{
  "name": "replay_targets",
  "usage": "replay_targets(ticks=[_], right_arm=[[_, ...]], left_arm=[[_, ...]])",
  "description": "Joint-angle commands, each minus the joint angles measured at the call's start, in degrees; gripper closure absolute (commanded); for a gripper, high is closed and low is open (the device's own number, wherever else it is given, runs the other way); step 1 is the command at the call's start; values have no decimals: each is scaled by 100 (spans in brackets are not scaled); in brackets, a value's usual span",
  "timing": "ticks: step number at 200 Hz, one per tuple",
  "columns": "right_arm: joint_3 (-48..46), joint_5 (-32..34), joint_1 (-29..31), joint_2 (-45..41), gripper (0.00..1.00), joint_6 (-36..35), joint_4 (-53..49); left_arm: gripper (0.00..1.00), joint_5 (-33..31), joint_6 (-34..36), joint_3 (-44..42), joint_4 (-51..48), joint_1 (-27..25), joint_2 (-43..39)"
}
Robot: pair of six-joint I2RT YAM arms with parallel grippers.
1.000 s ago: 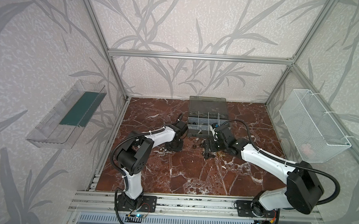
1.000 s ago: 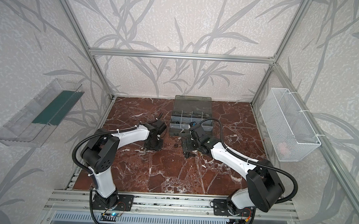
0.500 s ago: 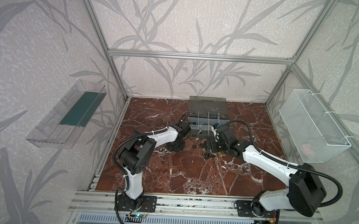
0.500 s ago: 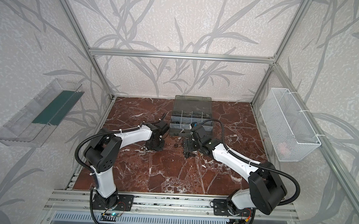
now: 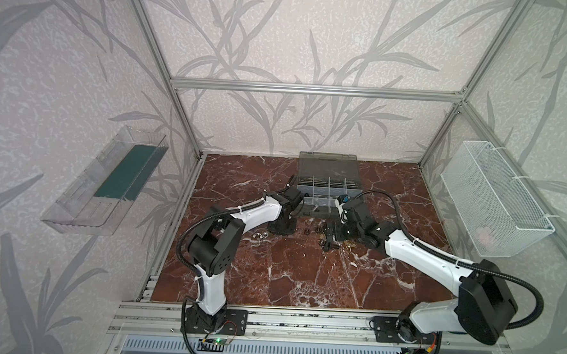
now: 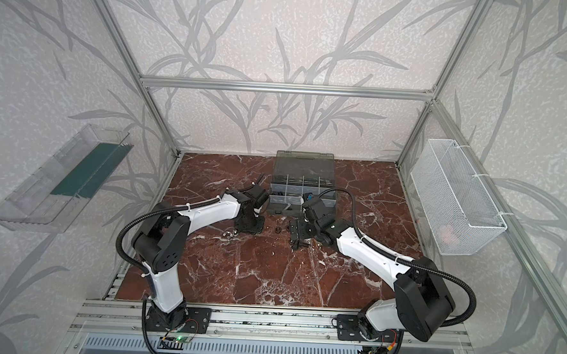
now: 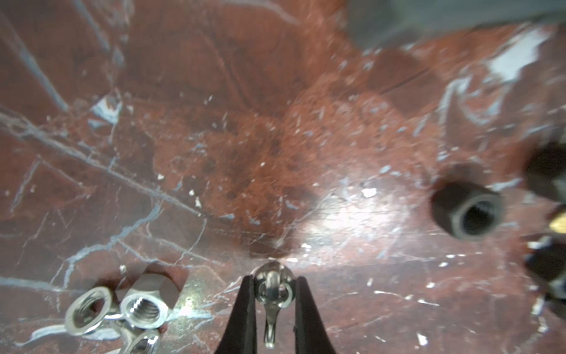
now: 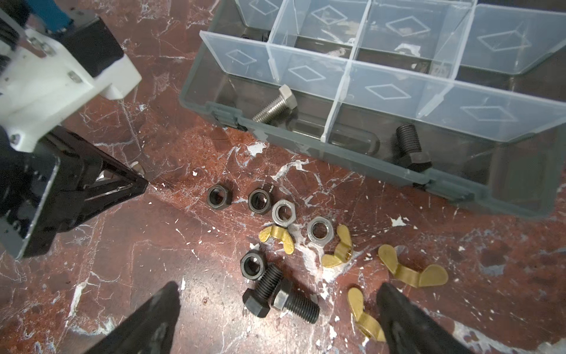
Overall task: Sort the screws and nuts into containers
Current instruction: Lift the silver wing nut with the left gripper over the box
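Shiny silver metal wing nut (image 7: 272, 291), smooth, pinched in my left tool (image 7: 274, 277), long axis along its fingers, just above glossy red marble table (image 7: 275, 138), my right tool (image 8: 278, 288) spread wide above black threaded bolts (image 8: 298, 303).

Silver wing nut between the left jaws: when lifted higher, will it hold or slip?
The silver wing nut looks like polished metal: probably rigid, light, but slippery. The thin jaws of the left gripper flank its rounded hub, not a flat face, so it may pivot. If dropped, its wings should stop it rolling.
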Motion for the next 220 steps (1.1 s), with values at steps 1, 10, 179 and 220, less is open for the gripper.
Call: replay_targets(ticks=[1, 10, 179, 220], right_arm=[[-9, -5, -71, -170, 1, 10, 8], [-8, -27, -87, -176, 1, 10, 10], [409, -279, -865, -422, 1, 190, -327], [413, -261, -1009, -446, 1, 151, -462]], left_arm=[[91, 180, -66, 194, -47, -19, -187], [91, 221, -73, 237, -31, -18, -172], [92, 677, 224, 3347, -331, -22, 1401], [92, 761, 351, 4435, -473, -25, 2240]])
